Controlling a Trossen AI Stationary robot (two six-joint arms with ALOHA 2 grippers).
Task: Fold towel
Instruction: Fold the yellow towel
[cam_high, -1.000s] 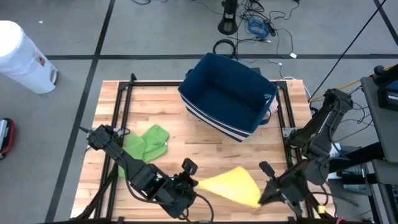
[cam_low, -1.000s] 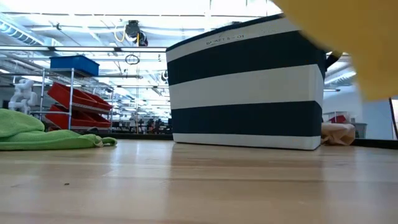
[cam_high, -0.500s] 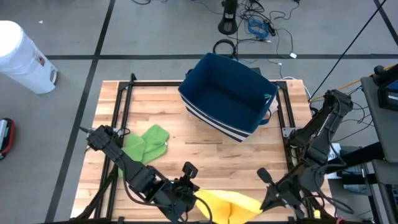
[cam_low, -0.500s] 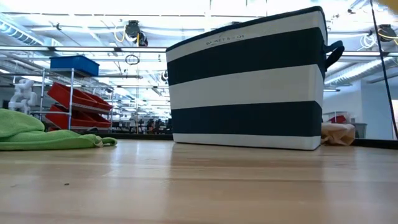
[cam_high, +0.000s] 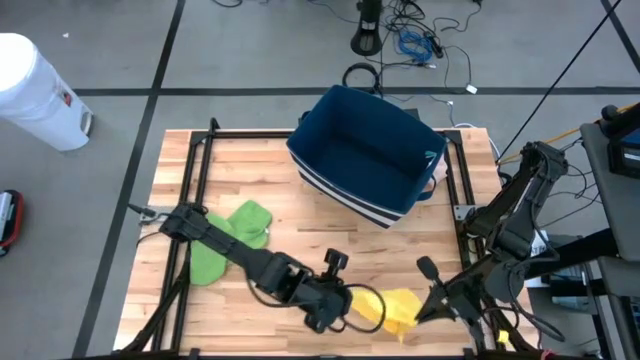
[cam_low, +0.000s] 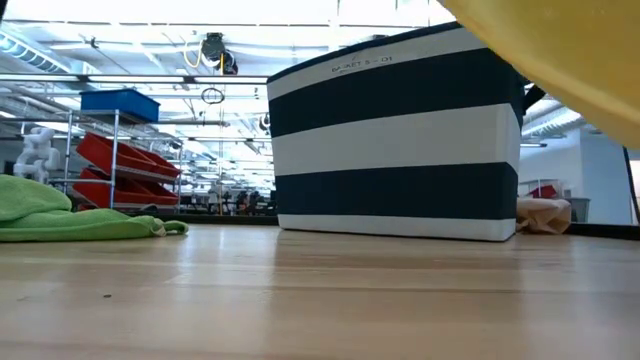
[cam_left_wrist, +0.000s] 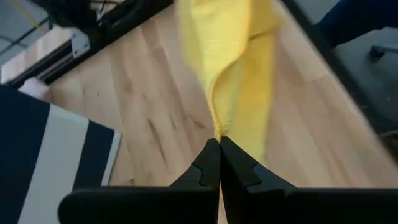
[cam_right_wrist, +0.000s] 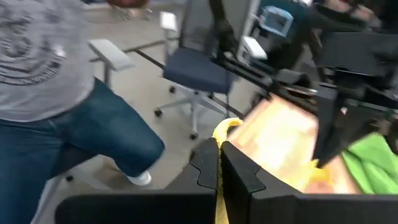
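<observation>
Both grippers pinch the yellow towel and hold it bunched above the near edge of the wooden surface — the left gripper with its fingers pressed together on one end, the right gripper clamped on the other. A green towel lies crumpled to the left, and a navy-and-white striped bin stands at the far side.

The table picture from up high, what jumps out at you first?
The bright yellow towel grabs the eye, bunched near the front edge of the wooden table, pinched between the left gripper and the right gripper, both shut on it. Behind it, at the back of the table, sits a big navy and white striped bin, and a green cloth lies crumpled on the left side.
</observation>
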